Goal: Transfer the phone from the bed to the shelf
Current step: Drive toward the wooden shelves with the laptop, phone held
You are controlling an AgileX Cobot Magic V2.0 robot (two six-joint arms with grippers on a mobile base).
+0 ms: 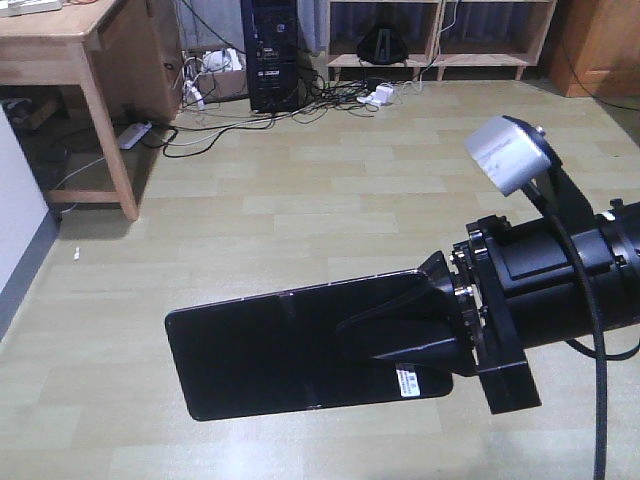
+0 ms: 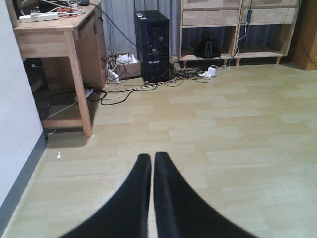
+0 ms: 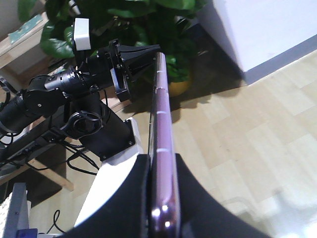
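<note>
Soft, even indoor light fills the room, slightly dim and greyish. The pale floor (image 1: 300, 200) carries a milky sheen along the bottom edge of the front view. Deep shadow pools under the desk (image 1: 50, 65). The phone (image 1: 290, 350) is glossy black, and its face swallows nearly all detail. In the left wrist view the left gripper (image 2: 151, 157) is a blurred black shape close to the lens, while the floor behind is sharp. In the right wrist view the phone's near edge is out of focus with two bright glints. The white wall (image 3: 267, 29) glares, and the plant (image 3: 124, 20) sits in shade.
</note>
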